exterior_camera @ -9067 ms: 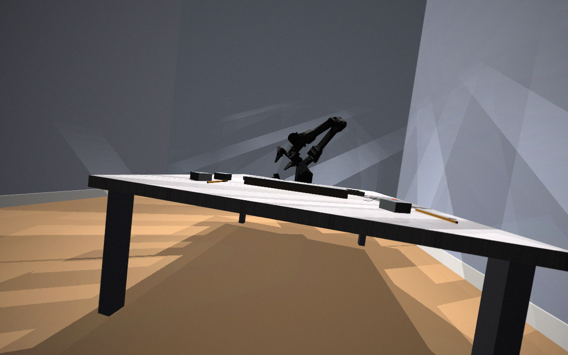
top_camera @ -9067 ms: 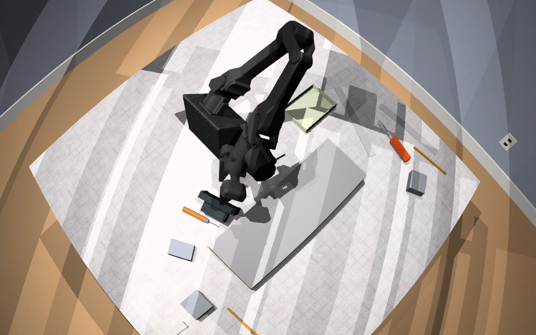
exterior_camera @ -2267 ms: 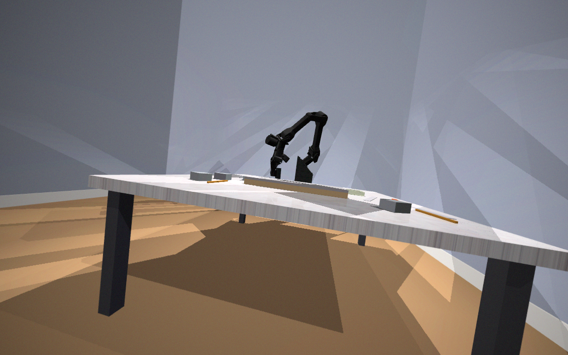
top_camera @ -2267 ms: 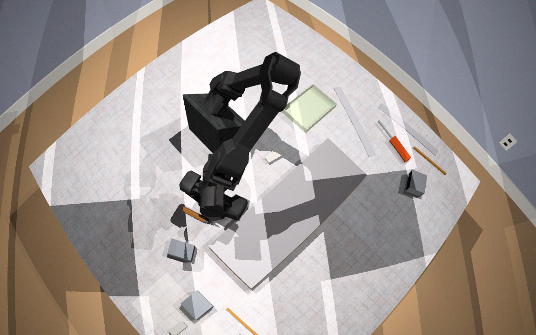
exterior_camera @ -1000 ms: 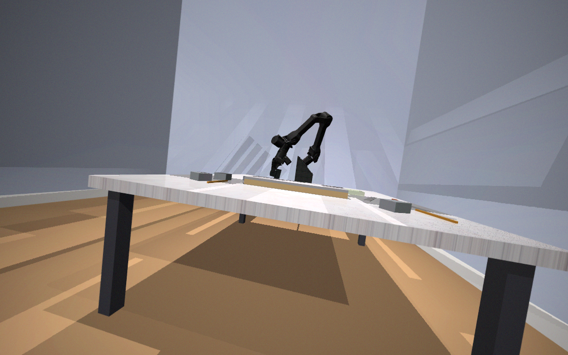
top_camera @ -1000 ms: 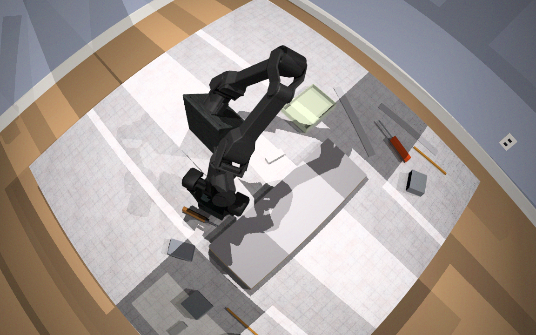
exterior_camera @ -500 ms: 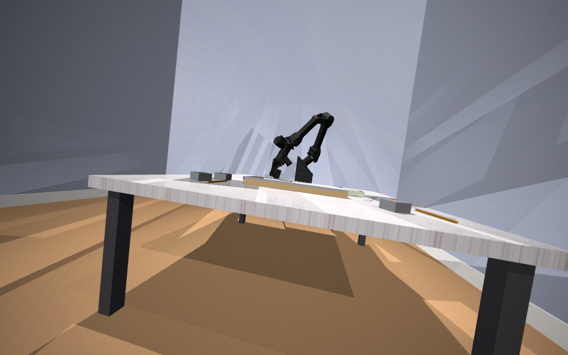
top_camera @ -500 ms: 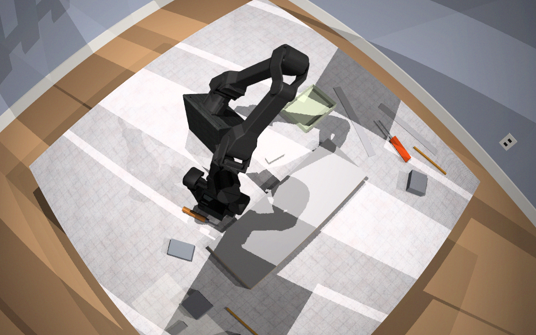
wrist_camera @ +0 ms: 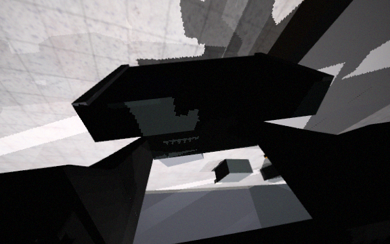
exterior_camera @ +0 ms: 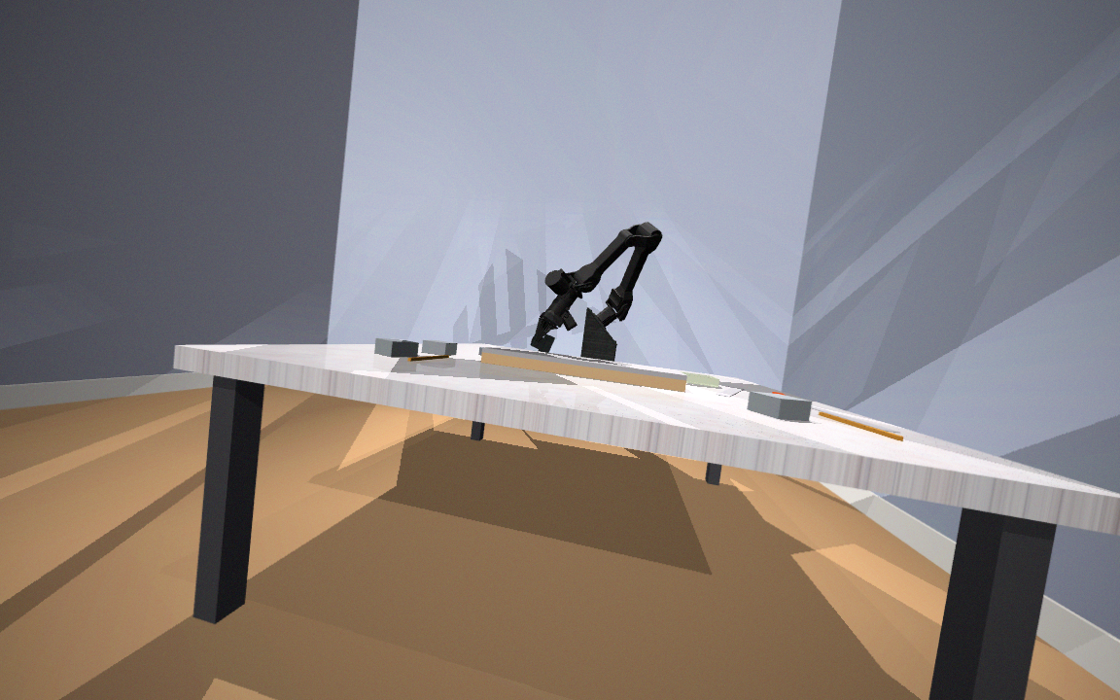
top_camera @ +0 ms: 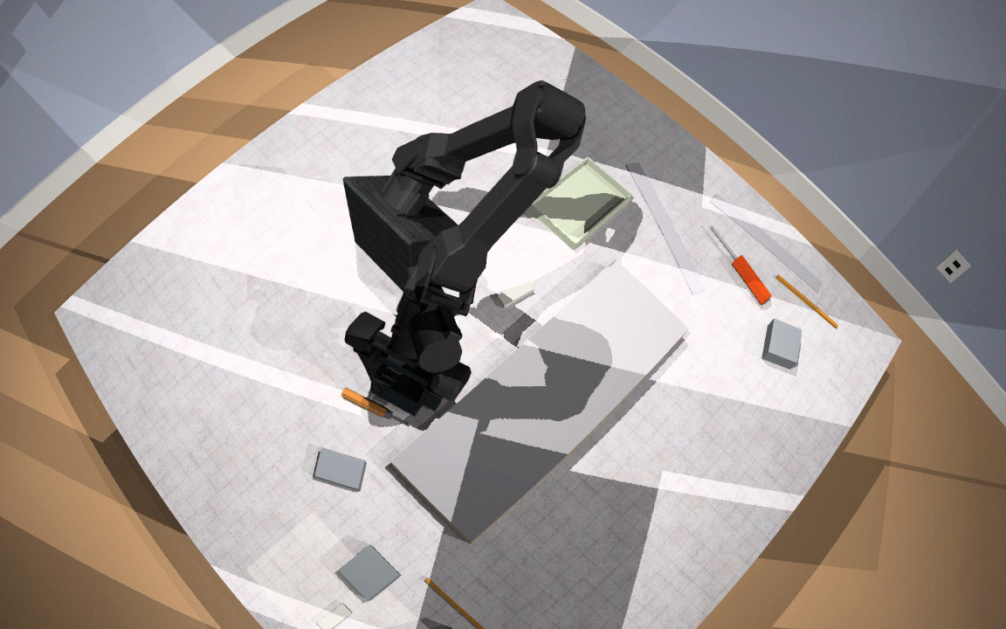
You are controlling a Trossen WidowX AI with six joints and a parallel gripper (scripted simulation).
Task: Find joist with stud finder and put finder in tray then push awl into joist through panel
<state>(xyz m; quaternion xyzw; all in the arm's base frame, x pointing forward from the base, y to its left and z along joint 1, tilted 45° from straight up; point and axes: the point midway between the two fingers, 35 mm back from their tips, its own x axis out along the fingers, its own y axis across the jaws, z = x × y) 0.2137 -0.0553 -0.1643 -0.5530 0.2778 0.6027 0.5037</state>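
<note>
White-topped counter (top_camera: 202,289) (exterior_camera: 329,391) (wrist_camera: 29,78); gripper (top_camera: 413,387) (exterior_camera: 542,335) (wrist_camera: 203,131), inward of left corner in top view, pinches dark stud finder (top_camera: 399,384) (exterior_camera: 542,343) (wrist_camera: 208,85). Not yet scanning; next, level sweep over panel (top_camera: 631,313) (exterior_camera: 581,369) (wrist_camera: 364,30).

In the top view, a pencil (top_camera: 456,605) is cut off by the bottom edge.

Blue-grey walls (top_camera: 920,187) (exterior_camera: 581,130) around an orange-brown floor (top_camera: 14,438) (exterior_camera: 460,591).

Single black arm (top_camera: 483,210) (exterior_camera: 620,261) raised at elbow, forearm descending; pincer (top_camera: 413,411) (exterior_camera: 540,343) low, angled downward, its fingers parted and clamped on a dark block-shaped object.
</note>
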